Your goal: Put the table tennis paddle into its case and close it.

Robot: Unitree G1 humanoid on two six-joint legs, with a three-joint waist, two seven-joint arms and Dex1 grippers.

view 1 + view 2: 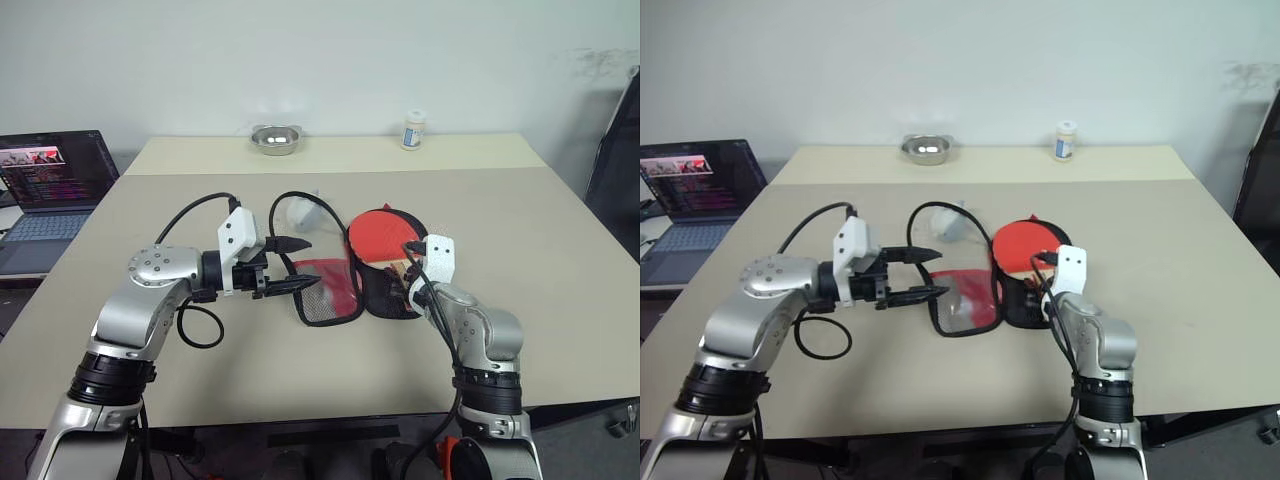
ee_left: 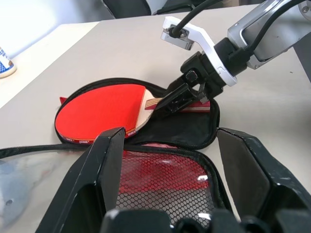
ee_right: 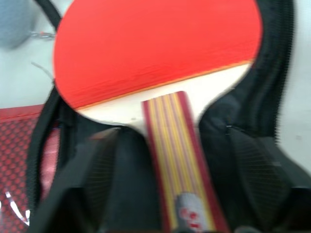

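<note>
Paddle (image 3: 160,58) handle points toward robot, red face away.

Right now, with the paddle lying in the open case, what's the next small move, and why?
Probably draw the right gripper back off the paddle: its jaws stand open around the handle, the paddle rests in the case, and the flap can't fold over until it clears.

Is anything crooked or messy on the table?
Nothing is spilled or broken. The case lies unzipped, its mesh flap flopped toward the left gripper. The table tennis paddle lies in the black half, its red face up.
</note>
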